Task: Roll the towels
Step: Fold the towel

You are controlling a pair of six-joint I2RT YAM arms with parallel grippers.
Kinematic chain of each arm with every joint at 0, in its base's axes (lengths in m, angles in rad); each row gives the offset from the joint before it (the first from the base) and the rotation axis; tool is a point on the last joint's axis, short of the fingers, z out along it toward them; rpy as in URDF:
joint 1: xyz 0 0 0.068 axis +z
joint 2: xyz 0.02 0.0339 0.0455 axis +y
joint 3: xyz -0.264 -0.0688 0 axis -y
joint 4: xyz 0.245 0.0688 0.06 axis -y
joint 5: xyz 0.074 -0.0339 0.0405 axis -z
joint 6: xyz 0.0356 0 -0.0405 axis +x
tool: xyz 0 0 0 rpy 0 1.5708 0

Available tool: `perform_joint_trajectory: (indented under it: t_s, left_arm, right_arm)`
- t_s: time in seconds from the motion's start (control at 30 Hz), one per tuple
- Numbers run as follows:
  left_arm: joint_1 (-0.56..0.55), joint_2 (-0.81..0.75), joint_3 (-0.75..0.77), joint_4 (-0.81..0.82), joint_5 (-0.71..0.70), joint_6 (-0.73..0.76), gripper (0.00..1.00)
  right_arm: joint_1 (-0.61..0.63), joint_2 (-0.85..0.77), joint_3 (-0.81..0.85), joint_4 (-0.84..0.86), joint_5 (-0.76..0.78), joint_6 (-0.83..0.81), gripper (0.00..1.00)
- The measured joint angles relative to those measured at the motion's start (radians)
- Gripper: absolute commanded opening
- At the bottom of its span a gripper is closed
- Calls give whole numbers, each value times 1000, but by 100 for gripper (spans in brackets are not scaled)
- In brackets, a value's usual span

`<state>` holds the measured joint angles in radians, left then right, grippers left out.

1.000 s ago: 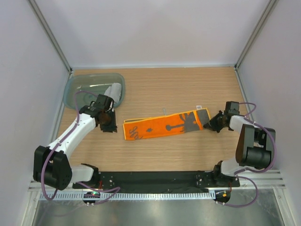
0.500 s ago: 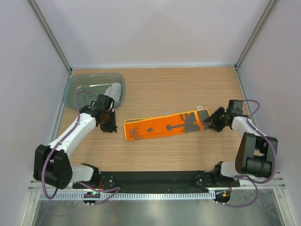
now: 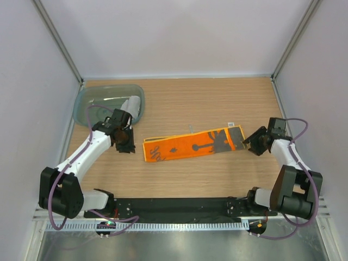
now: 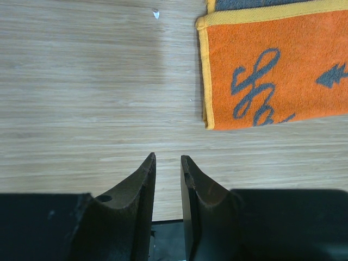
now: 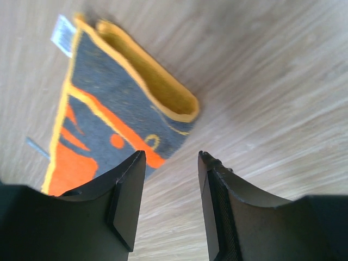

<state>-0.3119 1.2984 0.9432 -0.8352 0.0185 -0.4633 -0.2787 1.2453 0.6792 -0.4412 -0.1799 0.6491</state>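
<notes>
**A:** How far along are you with the rolling?

**B:** About half, judging by how things lie. The grey towel (image 3: 130,106) sits in the teal tub (image 3: 87,103) at the far left of the table (image 3: 185,98). It looks like a short roll, though it's small in the overhead view. The orange towel (image 3: 187,145) isn't rolled. It lies mid-table as a long folded strip, flat, slanting up toward the right.

**A:** So what's left for you?

**B:** The whole roll of the orange one. From your right wrist camera, its grey-faced end is doubled over. The top layer is lifted a little, so the yellow inside shows, but no turn has been started.

**A:** And your grippers?

**B:** Your right gripper (image 5: 171,155) has its jaws moderately apart with nothing between them. It sits just off that right end, not touching it. Your left gripper (image 4: 167,157) shows only a narrow slit, also empty. It is over bare wood just beside the strip's left end.

**A:** What differs from a second ago?

**B:** Your right gripper was pinched shut at the towel's right end. Now it has let go and backed off to the right, its elbow swung toward the near edge. The towel lies where it did, and your left arm hasn't moved.
</notes>
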Motion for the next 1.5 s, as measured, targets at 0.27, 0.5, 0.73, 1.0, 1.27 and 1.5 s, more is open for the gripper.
perform_joint_trajectory:
  t_s: [0.27, 0.5, 0.73, 1.0, 1.27, 1.5]
  left_arm:
    - [0, 0, 0, 0, 0, 0, 25]
    - [0, 0, 0, 0, 0, 0, 25]
    - [0, 0, 0, 0, 0, 0, 25]
    - [0, 6, 0, 0, -18, 0, 25]
    - [0, 6, 0, 0, -26, 0, 25]
    - [0, 6, 0, 0, -26, 0, 25]
  right_arm:
    - [-14, 103, -60, 58, -2, 3, 45]
    - [-34, 150, -52, 137, -28, 8, 41]
    - [-64, 195, -42, 200, -54, 8, 24]
    - [-66, 190, -68, 234, -71, 12, 1]
    - [-66, 98, -76, 184, -82, 13, 1]
    - [-53, 13, 22, 83, -101, 7, 1]
